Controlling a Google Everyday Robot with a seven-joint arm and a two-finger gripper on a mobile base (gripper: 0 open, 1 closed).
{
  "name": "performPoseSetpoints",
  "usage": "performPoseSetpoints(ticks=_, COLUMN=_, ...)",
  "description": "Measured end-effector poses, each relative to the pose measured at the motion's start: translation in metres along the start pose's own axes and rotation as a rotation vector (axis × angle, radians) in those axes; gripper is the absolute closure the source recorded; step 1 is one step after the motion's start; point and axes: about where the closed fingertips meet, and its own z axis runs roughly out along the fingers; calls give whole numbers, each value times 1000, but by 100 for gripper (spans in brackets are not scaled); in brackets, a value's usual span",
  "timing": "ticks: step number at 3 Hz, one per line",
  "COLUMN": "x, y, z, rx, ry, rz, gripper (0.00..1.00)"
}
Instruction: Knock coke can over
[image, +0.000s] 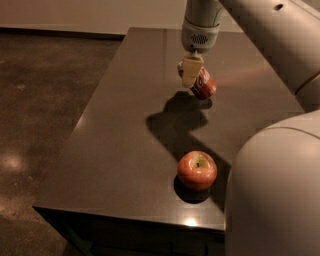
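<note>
The coke can (205, 86) is red with white lettering. It is tilted, leaning to the right, in the air above the far half of the dark table (120, 135). My gripper (192, 71) hangs from the arm straight above the can and covers its upper left part. A bit of red shows to the left of the gripper too. The can does not rest on the table. A red-yellow apple (197, 170) sits near the table's front edge, well in front of the can.
My arm's large pale body (272, 190) fills the right side and hides the table's right part. The table's left edge (82, 120) drops to a brown floor (40, 100).
</note>
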Motion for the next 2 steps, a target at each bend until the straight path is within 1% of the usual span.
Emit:
performPoseSetpoints(ticks=1, x=-2, y=1, z=16, rx=-42, ry=5, rz=-43, gripper=0)
performPoseSetpoints(ticks=2, x=-2, y=1, z=16, rx=-42, ry=5, rz=-43, gripper=0)
